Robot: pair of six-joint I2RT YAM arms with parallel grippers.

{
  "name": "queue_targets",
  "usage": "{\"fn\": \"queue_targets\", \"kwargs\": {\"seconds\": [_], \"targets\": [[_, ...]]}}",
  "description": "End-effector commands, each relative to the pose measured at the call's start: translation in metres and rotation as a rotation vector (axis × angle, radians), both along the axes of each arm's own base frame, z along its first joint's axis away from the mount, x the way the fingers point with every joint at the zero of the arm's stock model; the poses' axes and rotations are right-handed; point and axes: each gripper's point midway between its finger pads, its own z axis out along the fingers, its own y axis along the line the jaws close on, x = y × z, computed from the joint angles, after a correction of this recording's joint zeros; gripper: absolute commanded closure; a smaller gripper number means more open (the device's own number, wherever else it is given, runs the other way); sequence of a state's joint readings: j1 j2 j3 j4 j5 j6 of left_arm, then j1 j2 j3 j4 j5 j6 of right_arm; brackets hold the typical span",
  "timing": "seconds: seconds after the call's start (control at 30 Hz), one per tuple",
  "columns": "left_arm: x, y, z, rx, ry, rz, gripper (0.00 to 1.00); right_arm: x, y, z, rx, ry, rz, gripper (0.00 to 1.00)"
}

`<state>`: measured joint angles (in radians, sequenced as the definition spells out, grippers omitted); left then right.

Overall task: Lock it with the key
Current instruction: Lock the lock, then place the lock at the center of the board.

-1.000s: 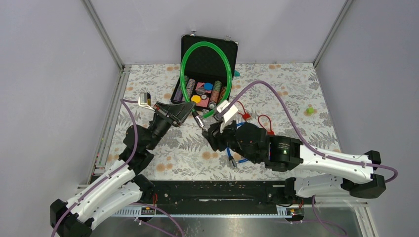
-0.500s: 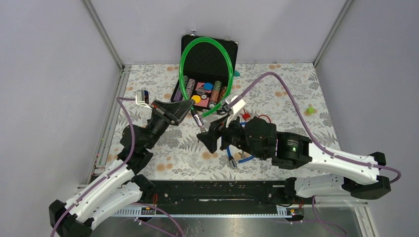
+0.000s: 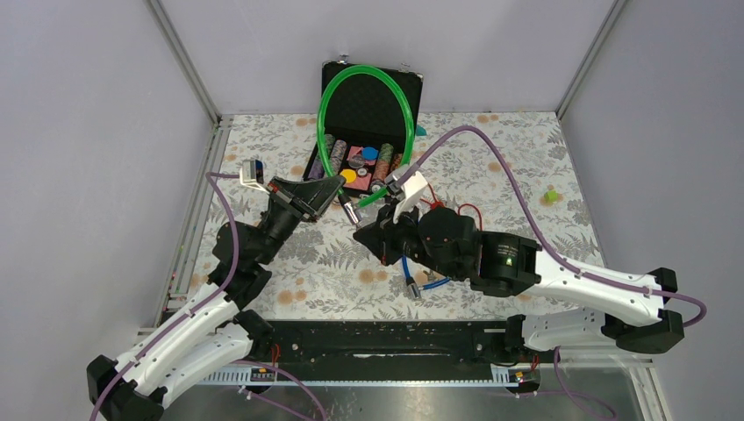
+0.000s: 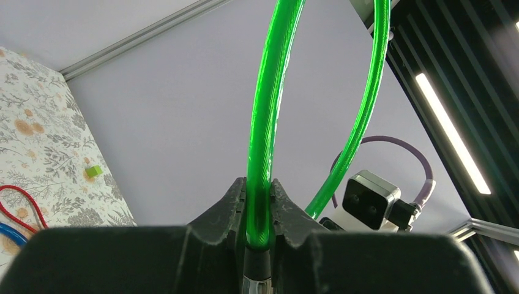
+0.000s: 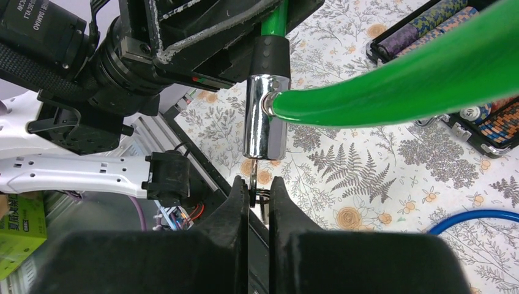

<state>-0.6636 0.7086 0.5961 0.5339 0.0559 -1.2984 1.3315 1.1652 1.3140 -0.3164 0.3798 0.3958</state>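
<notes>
A green cable lock [image 3: 326,114] loops up over the open case. Its chrome lock cylinder [image 5: 264,116] hangs upright, with the cable end plugged into its side. My left gripper [image 4: 259,202] is shut on the green cable [image 4: 263,122] just above the cylinder's black collar. The key [image 5: 254,184] sticks out of the cylinder's underside, a key ring behind it. My right gripper [image 5: 259,187] is shut on the key from below. In the top view the right gripper [image 3: 361,235] sits just under the lock cylinder [image 3: 350,211], and the left gripper [image 3: 338,189] is beside it.
A black case [image 3: 373,88] with poker chips stands open at the back. A blue cable [image 3: 421,281] and a red cable [image 3: 469,215] lie on the floral cloth under my right arm. A small green piece [image 3: 550,196] lies at the far right.
My right gripper turned a little and shut on the key. The left arm has hardly moved and still holds the green cable.
</notes>
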Motion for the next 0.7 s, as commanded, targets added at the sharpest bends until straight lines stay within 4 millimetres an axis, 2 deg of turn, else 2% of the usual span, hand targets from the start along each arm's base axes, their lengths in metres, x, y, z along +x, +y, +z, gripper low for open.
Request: {"fn": "queue_targets", "kwargs": {"seconds": [0.0,0.13,0.27,0.47,0.57,0.67], "targets": [[-0.023,0.018,0.054,-0.111,-0.152,0.006,1.00,0.003,-0.006,0.020,0.053,-0.021,-0.003,1.00],[-0.021,0.021,0.052,-0.088,-0.154,0.038,1.00,-0.005,-0.016,0.007,0.015,-0.046,0.054,1.00],[-0.018,0.027,0.049,-0.040,-0.157,0.093,1.00,-0.023,-0.028,-0.005,-0.009,-0.069,0.163,1.00],[-0.011,0.045,0.036,0.012,-0.134,0.210,1.00,-0.039,-0.054,-0.023,-0.046,-0.045,0.214,1.00],[-0.008,0.047,0.020,0.076,-0.112,0.238,1.00,-0.043,-0.060,-0.029,-0.046,-0.029,0.223,1.00],[-0.001,0.042,-0.024,0.203,-0.035,0.242,1.00,-0.039,-0.063,-0.034,-0.047,-0.013,0.186,1.00]]}}
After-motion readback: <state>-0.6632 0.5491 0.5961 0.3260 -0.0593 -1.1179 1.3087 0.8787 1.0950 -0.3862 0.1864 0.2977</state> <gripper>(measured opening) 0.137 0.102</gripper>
